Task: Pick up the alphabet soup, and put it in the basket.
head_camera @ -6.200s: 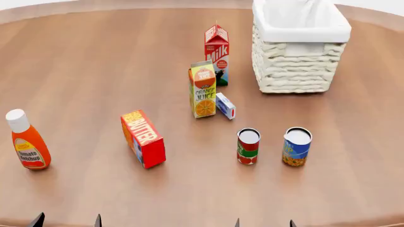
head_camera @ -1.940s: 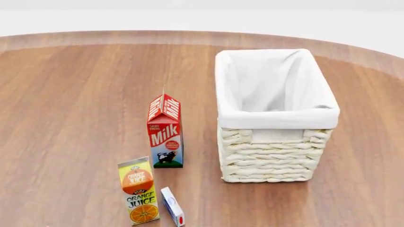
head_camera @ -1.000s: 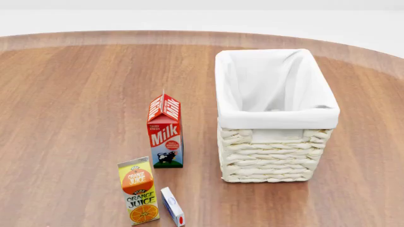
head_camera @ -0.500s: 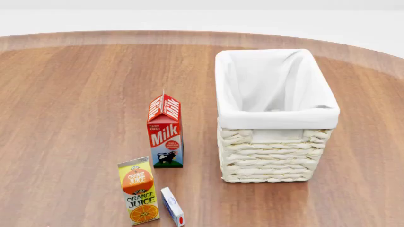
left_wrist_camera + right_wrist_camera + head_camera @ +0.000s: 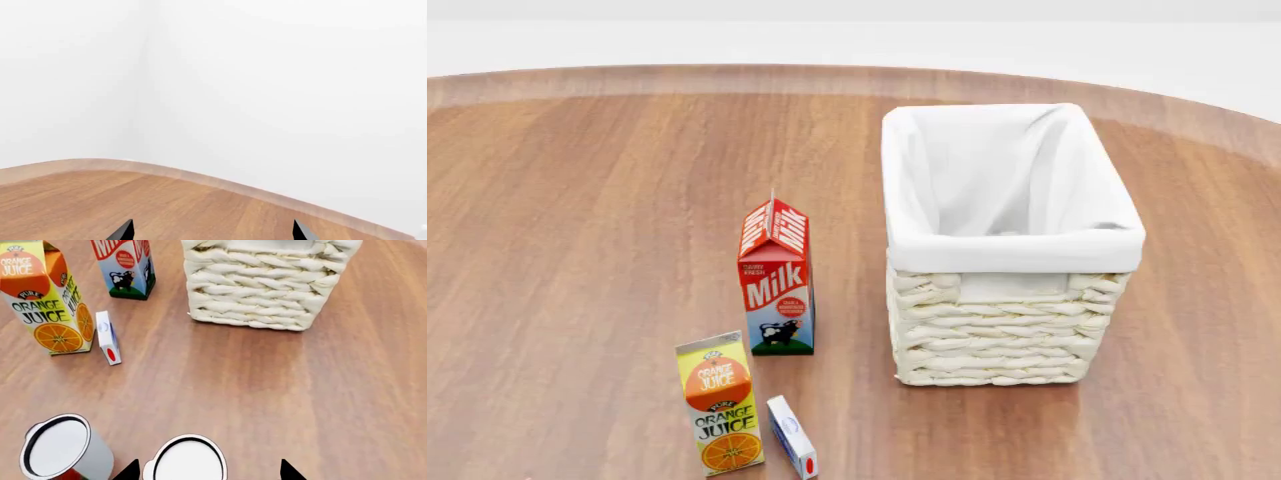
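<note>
Alphabet soup upright, between right fingers, spread wide, empty | left fingers apart, over bare tabletop | right arm nearer

Very little of the robot's body shows. In the left wrist view, the left gripper appears only as two small fingertips at the frame's edge: dark, almost black, wedge-shaped and tapering to sharp points, with a slightly lighter grey facet along one side of each. In the right wrist view, the right gripper shows the same way, as two black pointed fingertips with plain, matte surfaces. No cables, screws or markings can be made out on them. The head view shows no part of the arms, torso or base.
</note>
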